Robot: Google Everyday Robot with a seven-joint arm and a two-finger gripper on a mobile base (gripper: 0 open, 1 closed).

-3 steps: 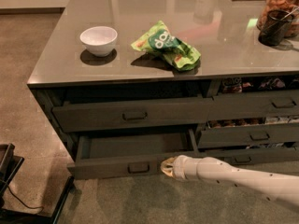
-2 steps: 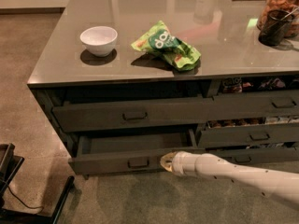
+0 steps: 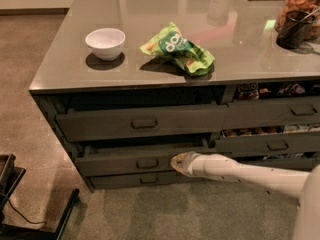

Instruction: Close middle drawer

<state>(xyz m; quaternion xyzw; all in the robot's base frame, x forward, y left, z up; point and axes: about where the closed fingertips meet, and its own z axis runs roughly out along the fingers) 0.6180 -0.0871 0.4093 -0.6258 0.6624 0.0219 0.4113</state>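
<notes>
The middle drawer is the wide dark grey drawer in the left column of the cabinet, with a small loop handle at its centre. Its front stands only slightly out from the cabinet, and a thin dark strip of its tray shows along the top. My gripper, at the end of the white arm reaching in from the lower right, is against the drawer front just right of the handle.
The top drawer sits above and the bottom drawer below. Right-column drawers hold snacks. A white bowl, a green chip bag and a dark cup are on the counter. A black chair base stands at lower left.
The middle drawer has slid well into the cabinet, leaving only a thin strip of tray showing. My gripper has moved with its front, toward the cabinet.
</notes>
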